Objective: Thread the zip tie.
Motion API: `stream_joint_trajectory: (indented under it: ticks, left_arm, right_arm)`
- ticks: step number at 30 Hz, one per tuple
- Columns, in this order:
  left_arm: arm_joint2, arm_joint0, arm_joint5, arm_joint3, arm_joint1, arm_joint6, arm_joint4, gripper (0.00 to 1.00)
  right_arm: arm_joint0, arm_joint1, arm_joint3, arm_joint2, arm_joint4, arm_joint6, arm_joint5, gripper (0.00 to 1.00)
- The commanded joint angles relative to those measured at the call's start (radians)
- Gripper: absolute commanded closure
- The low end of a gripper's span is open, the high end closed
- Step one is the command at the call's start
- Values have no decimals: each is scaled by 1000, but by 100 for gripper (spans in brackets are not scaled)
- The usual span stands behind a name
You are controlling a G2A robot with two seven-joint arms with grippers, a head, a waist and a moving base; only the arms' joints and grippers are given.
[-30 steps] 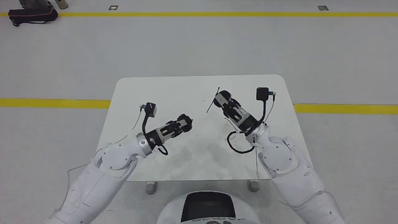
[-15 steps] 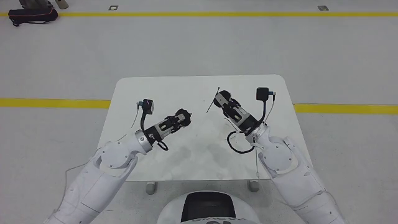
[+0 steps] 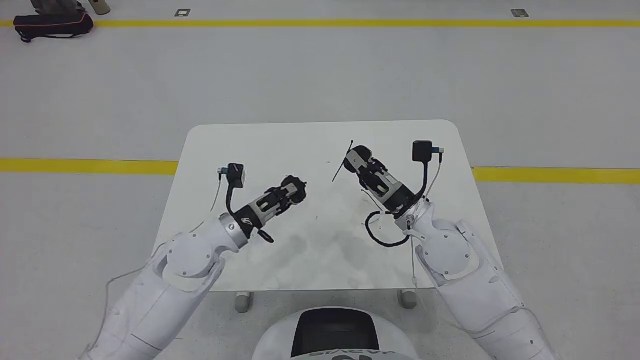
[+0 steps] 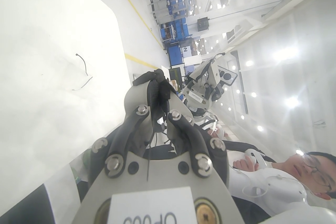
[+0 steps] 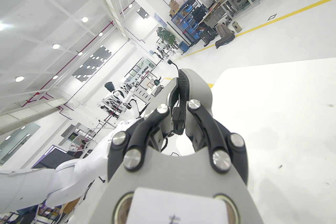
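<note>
Top view: our right fingers [image 3: 353,161] pinch the zip tie [image 3: 336,173] over the counter [image 3: 400,135]. Our left fingers [image 3: 296,187] are pressed together, inside its edges.

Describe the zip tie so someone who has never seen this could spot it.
Start at the white table, then the right gripper over it. The zip tie is the thin black strip sticking out of it, far slimmer than anything nearby and ending in a small blocky head.
</note>
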Motion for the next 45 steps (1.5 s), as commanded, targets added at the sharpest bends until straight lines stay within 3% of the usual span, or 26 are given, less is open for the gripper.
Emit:
stream_joint_trajectory:
  ticks: [1, 7, 13, 15, 25, 35, 45]
  left_arm:
    - [-3, 7, 8, -14, 0, 11, 15, 100]
    - [-19, 28, 33, -50, 3, 28, 40, 100]
    - [-25, 34, 39, -57, 3, 27, 43, 100]
    - [-25, 34, 39, -57, 3, 27, 43, 100]
    - [-25, 34, 39, -57, 3, 27, 43, 100]
    - [-25, 34, 39, -57, 3, 27, 43, 100]
    - [-25, 34, 39, -57, 3, 27, 43, 100]
  right_arm:
    - [0, 0, 0, 0, 0, 0, 0, 100]
    - [0, 0, 0, 0, 0, 0, 0, 100]
    - [0, 0, 0, 0, 0, 0, 0, 100]
    - [7, 2, -4, -2, -78, -9, 0, 100]
    - [81, 6, 41, -128, -122, -153, 0, 100]
    - [156, 40, 106, -246, -60, -275, 0, 100]
    - [156, 40, 103, -245, -64, -274, 0, 100]
